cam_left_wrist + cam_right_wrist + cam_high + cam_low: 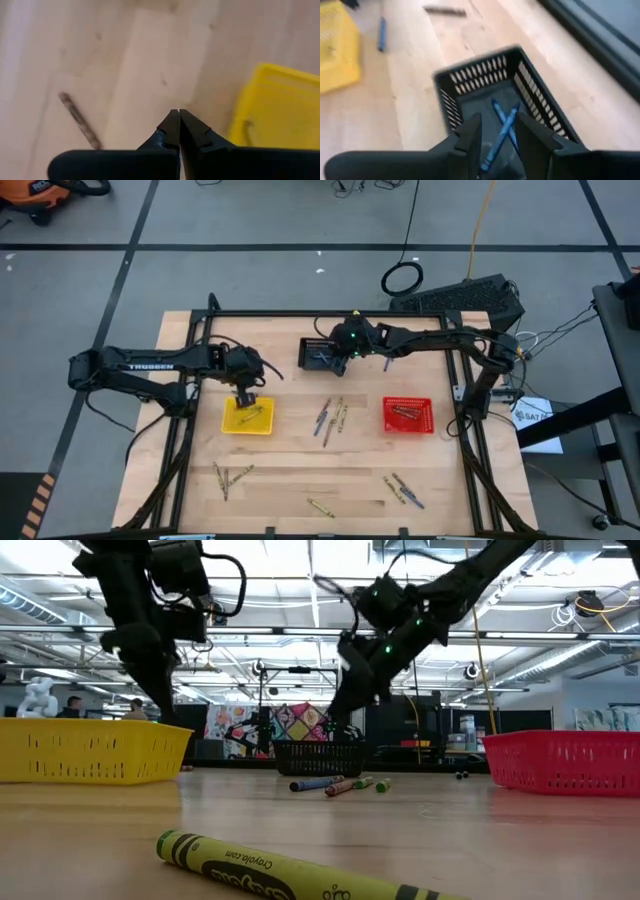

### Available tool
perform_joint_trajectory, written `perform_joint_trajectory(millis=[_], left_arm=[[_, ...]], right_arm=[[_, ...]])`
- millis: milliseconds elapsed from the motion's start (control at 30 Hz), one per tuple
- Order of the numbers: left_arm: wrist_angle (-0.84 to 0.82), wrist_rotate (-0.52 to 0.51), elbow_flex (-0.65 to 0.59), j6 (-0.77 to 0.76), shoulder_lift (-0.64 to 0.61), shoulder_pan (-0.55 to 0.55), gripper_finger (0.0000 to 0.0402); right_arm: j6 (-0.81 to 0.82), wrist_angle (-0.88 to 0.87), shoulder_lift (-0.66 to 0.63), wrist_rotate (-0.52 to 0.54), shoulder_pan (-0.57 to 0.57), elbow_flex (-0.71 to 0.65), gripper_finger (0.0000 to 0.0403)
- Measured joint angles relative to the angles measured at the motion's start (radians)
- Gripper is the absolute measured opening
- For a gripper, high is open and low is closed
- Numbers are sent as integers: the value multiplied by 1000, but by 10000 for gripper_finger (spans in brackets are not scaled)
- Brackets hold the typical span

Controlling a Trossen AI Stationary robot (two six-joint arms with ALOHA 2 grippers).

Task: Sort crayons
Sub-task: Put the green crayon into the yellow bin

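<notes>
Three baskets split the crayons by colour. We hold the right gripper [497, 132] above the black basket [470, 75], fingers apart and empty, blue crayons [502, 127] inside. The left gripper [179, 129] hovers shut and empty beside the yellow basket [277, 107]. Loose crayons [330, 418] remain on the table [300, 470].

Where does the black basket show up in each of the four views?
High view: black basket at the table's far edge, under the right end effector.
Low view: centre background, behind loose crayons.
Left wrist view: not in it.
Right wrist view: centre, holding blue crayons.
Shared landmark: yellow basket, seen in all four.
</notes>
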Motion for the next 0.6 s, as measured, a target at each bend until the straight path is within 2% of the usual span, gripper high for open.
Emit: perform_joint_trajectory(millis=[267,600], left_arm=[[-95,136,36,-192,0,-156,0],[-87,108,36,-572,4,-429,0]], right_arm=[[-3,-7,-154,0,53,0,105],[4,-34,-287,0,130,0,105]])
